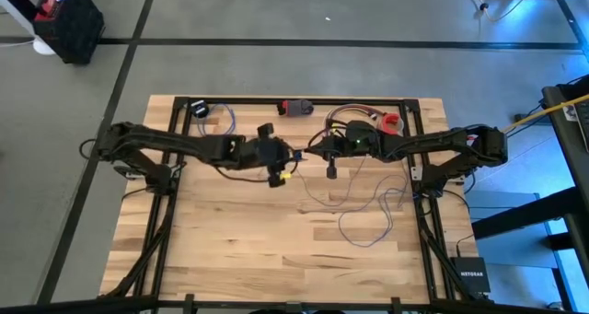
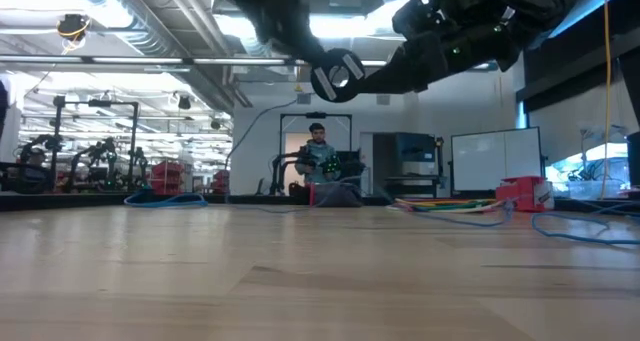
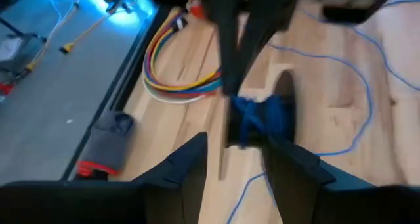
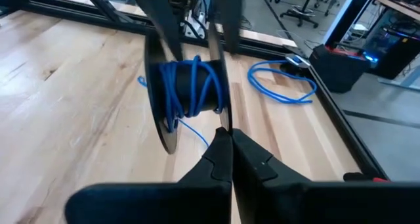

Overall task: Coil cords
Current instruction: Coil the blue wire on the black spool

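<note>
A black reel (image 4: pixel 190 86) wound with blue cord hangs above the table's middle, and in the low view it shows as a round disc (image 2: pixel 336 76). My right gripper (image 4: pixel 230 135) is shut on it. My left gripper (image 3: pixel 239 161) faces it from the other side, open, one finger on each side of the wound cord (image 3: pixel 262 115). I cannot tell whether the left fingers touch the reel. The rest of the cord (image 1: pixel 368 213) lies in loose thin loops on the wood at the right. My right gripper pinches the rim of one reel flange (image 4: pixel 224 122) between its two fingertips. It comes nearly level from the table's right side. The reel is lifted clear of the table, and a slack strand (image 4: pixel 195 131) trails down from it.
A bundle of rainbow-coloured cables (image 3: pixel 177 79) and a red object (image 1: pixel 393 123) lie at the far right. A grey and red pouch (image 1: pixel 296 107) sits at the far edge, and a blue coil (image 4: pixel 282 79) lies far left. A person (image 2: pixel 318 156) sits in the room beyond.
</note>
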Controlling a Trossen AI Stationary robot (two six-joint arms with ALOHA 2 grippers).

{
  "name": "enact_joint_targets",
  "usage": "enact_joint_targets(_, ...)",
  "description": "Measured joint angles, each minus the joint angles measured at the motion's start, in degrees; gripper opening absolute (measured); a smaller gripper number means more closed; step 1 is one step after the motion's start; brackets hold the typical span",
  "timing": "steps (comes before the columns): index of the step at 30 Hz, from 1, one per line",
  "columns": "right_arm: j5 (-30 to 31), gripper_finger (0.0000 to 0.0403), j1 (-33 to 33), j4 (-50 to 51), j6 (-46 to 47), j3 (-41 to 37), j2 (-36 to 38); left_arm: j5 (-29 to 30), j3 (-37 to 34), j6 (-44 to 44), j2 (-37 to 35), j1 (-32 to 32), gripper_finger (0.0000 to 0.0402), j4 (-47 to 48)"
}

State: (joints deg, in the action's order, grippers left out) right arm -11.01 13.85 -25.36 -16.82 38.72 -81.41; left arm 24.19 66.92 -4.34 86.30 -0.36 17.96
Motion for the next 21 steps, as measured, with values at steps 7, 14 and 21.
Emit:
enact_joint_targets(7,0.0,0.0,0.0,-0.5,-2.1,0.0,0.0,-4.7,-1.3,-2.2,-1.7,3.7,0.014,-1.9)
enact_joint_targets(14,0.0,0.0,0.0,-0.6,-3.5,0.0,0.0,-10.9,-1.3,-5.9,-1.5,5.5,0.014,-3.6)
enact_joint_targets(21,0.9,0.0001,0.0,-0.6,-2.7,0.0,0.0,-15.1,-1.8,-8.5,-1.5,6.1,0.0053,-4.3)
